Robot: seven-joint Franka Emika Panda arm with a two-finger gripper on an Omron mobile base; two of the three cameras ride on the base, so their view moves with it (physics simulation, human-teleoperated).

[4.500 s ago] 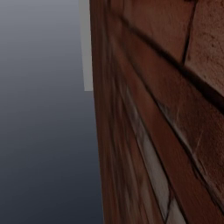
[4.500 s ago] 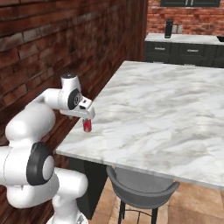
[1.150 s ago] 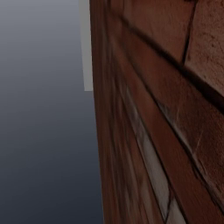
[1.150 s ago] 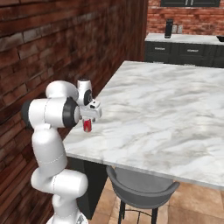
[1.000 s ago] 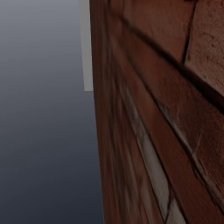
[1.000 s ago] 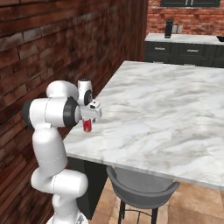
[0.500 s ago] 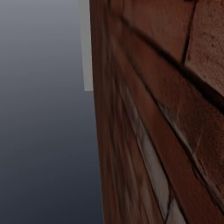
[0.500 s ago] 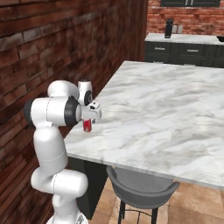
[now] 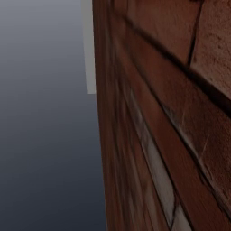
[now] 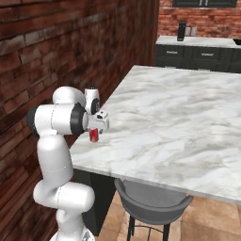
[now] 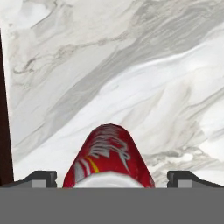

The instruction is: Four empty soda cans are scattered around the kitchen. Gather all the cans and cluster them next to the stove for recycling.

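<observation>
One red soda can with pale lettering stands upright on the white marble island counter, close to its near left corner. My gripper hangs straight over it, fingers pointing down. In the hand view the soda can sits between the two dark fingertips, which stand wide apart with a small gap on each side. The gripper is open around the can, not clamped on it. The stove is out of view.
A brick wall runs close along the left, and the same brick wall crowds the left base view. A grey stool is tucked under the counter's front edge. Dark cabinets with a black canister line the back.
Since several seconds ago the arm has folded up, its elbow raised beside the counter. The hand and the can have stayed in place over the last second.
</observation>
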